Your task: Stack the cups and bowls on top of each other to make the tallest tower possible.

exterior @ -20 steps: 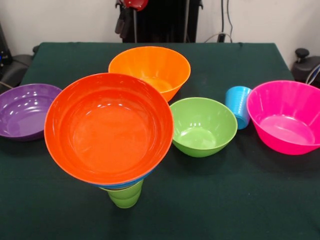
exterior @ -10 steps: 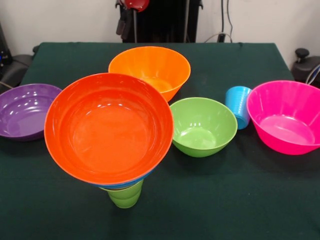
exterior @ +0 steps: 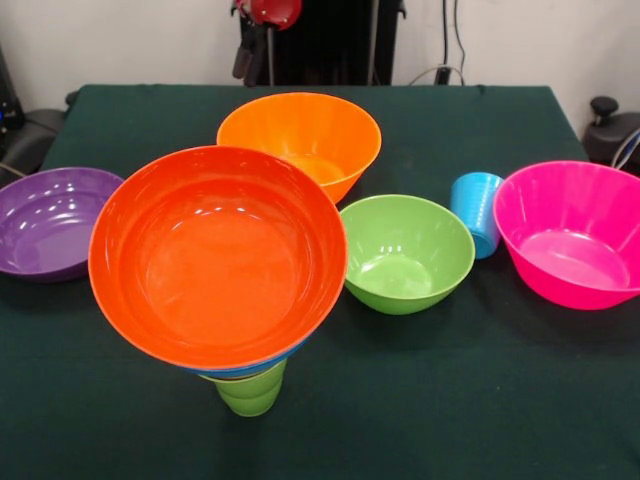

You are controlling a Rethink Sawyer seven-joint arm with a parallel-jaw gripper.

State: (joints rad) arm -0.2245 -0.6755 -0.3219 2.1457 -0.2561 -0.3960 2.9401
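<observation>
A tower stands at the front left: a lime green cup point(exterior: 250, 393) at the bottom, a blue bowl on it with only its rim point(exterior: 262, 366) showing, and a large orange bowl point(exterior: 218, 256) on top, open side up. A yellow-orange bowl point(exterior: 300, 138) sits behind it and a green bowl point(exterior: 405, 252) to its right. A light blue cup point(exterior: 477, 212) stands between the green bowl and a pink bowl point(exterior: 570, 235). A purple bowl point(exterior: 48, 220) sits at the left edge. The gripper point(exterior: 250, 45) hangs drawn back at the top edge, far from every object.
The dark green table point(exterior: 450, 400) carries everything. The robot's black pedestal point(exterior: 320, 40) stands behind the far edge. Black gear sits off the table at the left point(exterior: 30, 135) and right point(exterior: 612, 130).
The red part of the arm at the top edge has shifted slightly. The cups and bowls have not moved.
</observation>
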